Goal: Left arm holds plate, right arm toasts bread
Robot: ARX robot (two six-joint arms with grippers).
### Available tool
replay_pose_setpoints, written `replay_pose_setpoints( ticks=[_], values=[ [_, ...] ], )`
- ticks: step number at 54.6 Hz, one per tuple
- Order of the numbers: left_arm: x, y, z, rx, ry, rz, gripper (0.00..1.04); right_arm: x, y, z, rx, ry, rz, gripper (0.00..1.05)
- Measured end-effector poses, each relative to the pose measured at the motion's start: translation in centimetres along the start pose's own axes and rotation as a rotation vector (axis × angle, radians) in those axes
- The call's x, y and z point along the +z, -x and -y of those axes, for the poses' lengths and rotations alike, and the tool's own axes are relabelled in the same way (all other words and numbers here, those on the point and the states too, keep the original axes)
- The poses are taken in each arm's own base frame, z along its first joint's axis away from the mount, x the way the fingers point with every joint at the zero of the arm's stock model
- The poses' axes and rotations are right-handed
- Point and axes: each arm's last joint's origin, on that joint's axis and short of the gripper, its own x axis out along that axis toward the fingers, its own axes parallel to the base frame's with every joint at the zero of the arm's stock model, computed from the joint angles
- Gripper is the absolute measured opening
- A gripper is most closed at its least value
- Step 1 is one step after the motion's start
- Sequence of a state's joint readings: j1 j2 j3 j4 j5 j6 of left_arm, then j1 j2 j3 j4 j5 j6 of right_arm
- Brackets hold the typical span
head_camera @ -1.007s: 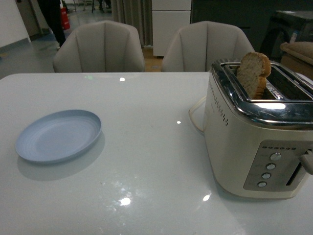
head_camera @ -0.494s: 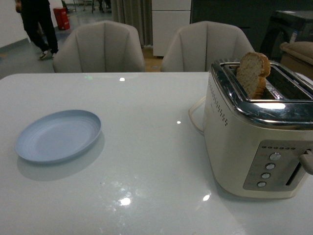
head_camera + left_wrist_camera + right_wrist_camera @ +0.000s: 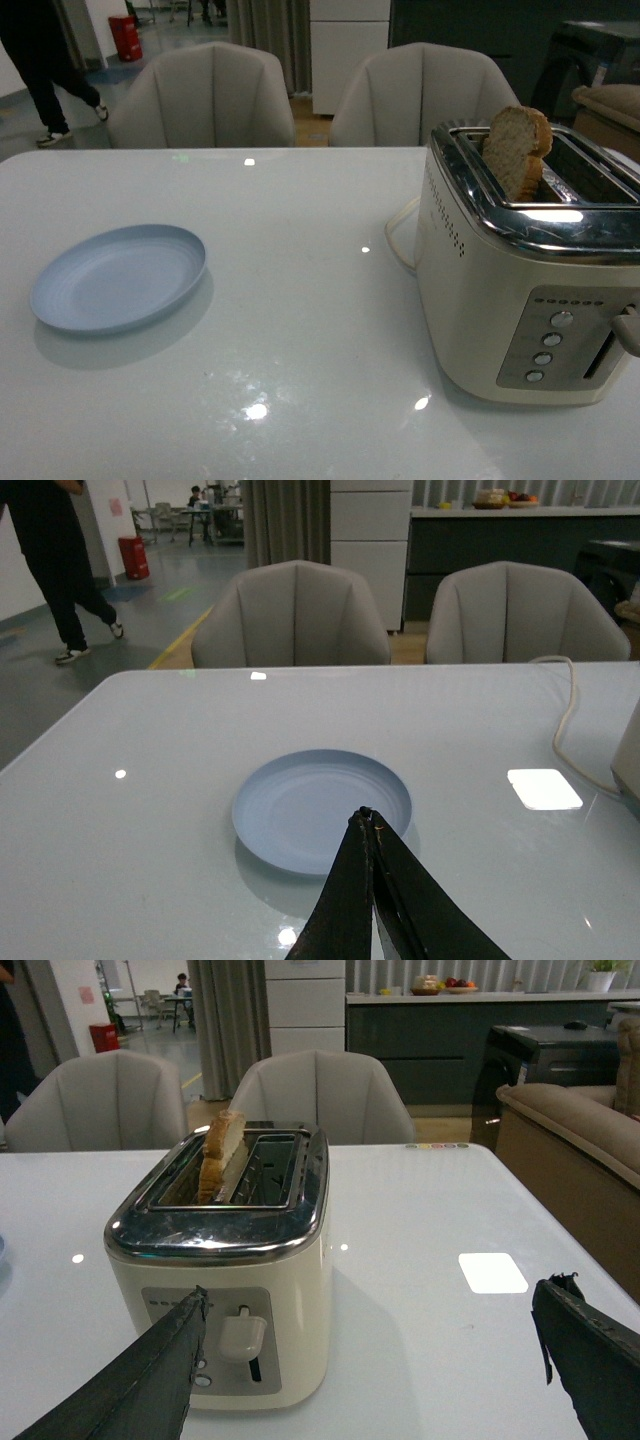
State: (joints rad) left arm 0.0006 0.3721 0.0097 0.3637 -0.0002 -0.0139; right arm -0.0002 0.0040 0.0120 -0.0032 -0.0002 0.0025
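Note:
The pale-blue plate [image 3: 118,277] lies empty on the white table at the left; it also shows in the left wrist view [image 3: 320,807]. My left gripper [image 3: 364,818] is shut and empty, its tips high above the table, short of the plate. The bread [image 3: 518,150] stands upright in the left slot of the cream toaster [image 3: 525,290], sticking out well above the top; it also shows in the right wrist view [image 3: 220,1150]. My right gripper [image 3: 372,1305] is open wide and empty, in front of the toaster [image 3: 225,1290] and its lever [image 3: 243,1336]. Neither arm shows in the front view.
Two beige chairs [image 3: 205,95] stand behind the table. The toaster's cord [image 3: 400,235] loops on the table beside it. A person [image 3: 40,60] walks at the far left. A sofa [image 3: 585,1130] stands to the right of the table.
The person in the background has walked further left. The plate, bread and toaster have not moved.

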Motion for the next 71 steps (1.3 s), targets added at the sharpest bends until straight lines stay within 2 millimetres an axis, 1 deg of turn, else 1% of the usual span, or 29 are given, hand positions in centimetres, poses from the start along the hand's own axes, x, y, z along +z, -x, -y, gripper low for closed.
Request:
replay_pose_setpoints(
  ticks=[31,36,40,44,63,64,65,66,67,68,71],
  values=[
    [0.1,1.3,0.0,0.000,0.000,0.012,0.02,0.0,0.0,0.0,0.000,0.000,0.000,0.98],
    [-0.6,2.1,0.0,-0.002,0.000,-0.047,0.02,0.0,0.0,0.0,0.000,0.000,0.000,0.98],
    [0.0,2.4,0.0,-0.001,0.000,0.023,0.02,0.0,0.0,0.0,0.000,0.000,0.000,0.98],
    [-0.3,2.4,0.0,-0.001,0.000,-0.005,0.02,0.0,0.0,0.0,0.000,0.000,0.001,0.98],
    [-0.2,2.4,0.0,0.000,0.000,0.002,0.02,0.0,0.0,0.0,0.000,0.000,0.000,0.98],
    [-0.2,2.4,0.0,0.000,0.000,0.003,0.03,0.0,0.0,0.0,0.000,0.000,0.000,0.98],
    [-0.2,2.4,0.0,0.000,0.000,0.002,0.08,0.0,0.0,0.0,0.000,0.000,0.000,0.98],
    [-0.2,2.4,0.0,0.000,0.000,0.003,0.09,0.0,0.0,0.0,0.000,0.000,0.000,0.98],
    [-0.2,2.4,0.0,0.000,0.000,0.002,0.14,0.0,0.0,0.0,0.000,0.000,0.000,0.98],
    [-0.2,2.4,0.0,0.000,0.000,0.002,0.16,0.0,0.0,0.0,0.000,0.000,0.000,0.98],
    [-0.2,2.4,0.0,0.000,0.000,0.002,0.29,0.0,0.0,0.0,0.000,0.000,0.000,0.98]
  ],
)
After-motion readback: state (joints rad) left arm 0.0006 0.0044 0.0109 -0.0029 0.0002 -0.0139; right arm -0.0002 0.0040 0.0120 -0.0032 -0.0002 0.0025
